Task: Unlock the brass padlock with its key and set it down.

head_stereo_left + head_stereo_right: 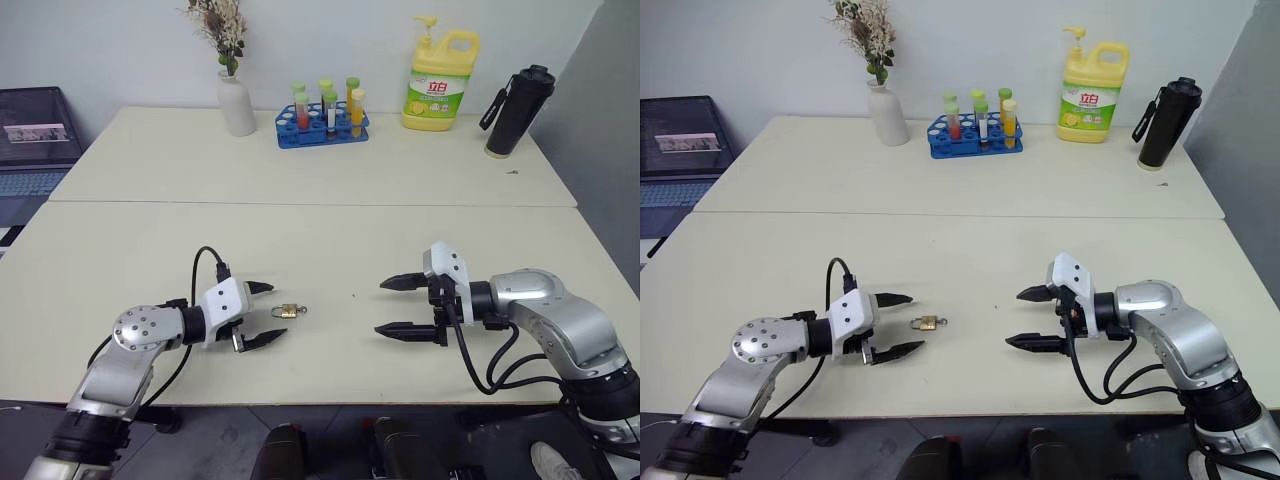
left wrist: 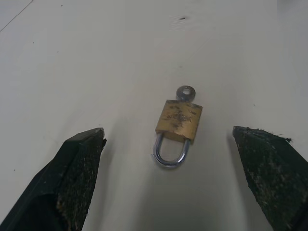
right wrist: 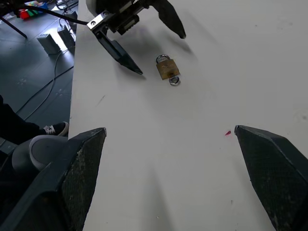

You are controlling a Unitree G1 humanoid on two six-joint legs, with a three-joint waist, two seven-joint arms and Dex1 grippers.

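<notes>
The brass padlock (image 2: 178, 120) lies flat on the table (image 1: 330, 230), the key (image 2: 185, 91) in its body. The left hand (image 1: 266, 313) is spread just beside it, probably to grasp it. The right hand (image 1: 401, 306), also spread, waits well apart.

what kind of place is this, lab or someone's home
Most likely a lab or test room. Two plain pale tables are pushed together, a blue rack of coloured test tubes stands at the back, and a laptop sits off to the side.
</notes>
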